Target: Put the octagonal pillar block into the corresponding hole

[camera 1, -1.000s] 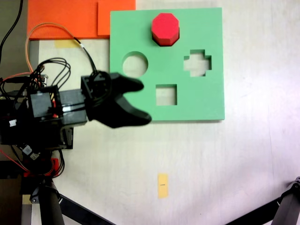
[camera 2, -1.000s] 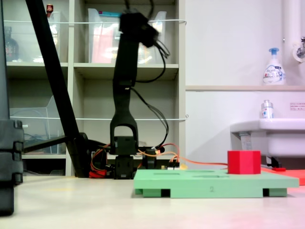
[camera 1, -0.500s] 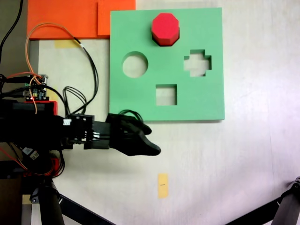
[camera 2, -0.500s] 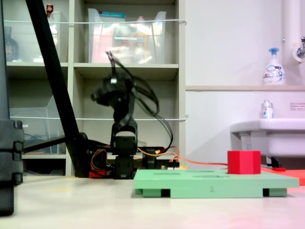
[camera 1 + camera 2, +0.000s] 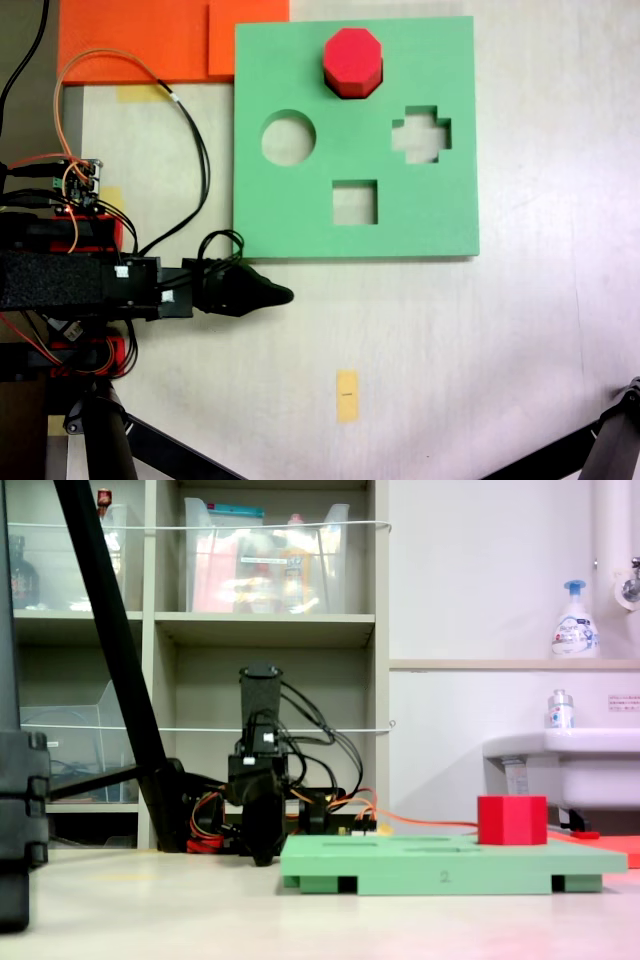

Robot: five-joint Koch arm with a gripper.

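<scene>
Pulled back since a second ago, my black gripper [image 5: 262, 293] now sits folded low, just off the flat green foam board's [image 5: 440, 210] lower-left corner in the first exterior view, its jaws pressed together with nothing between them. That bright red eight-sided foam block [image 5: 352, 61] stands on the board near its top edge, above the round, cross and square cutouts; whether it sits in its eight-sided hole I cannot tell. Only the second exterior view shows the block [image 5: 512, 820] rising clear above the board [image 5: 450, 865], and my gripper [image 5: 262, 825] pointing down well away from it.
</scene>
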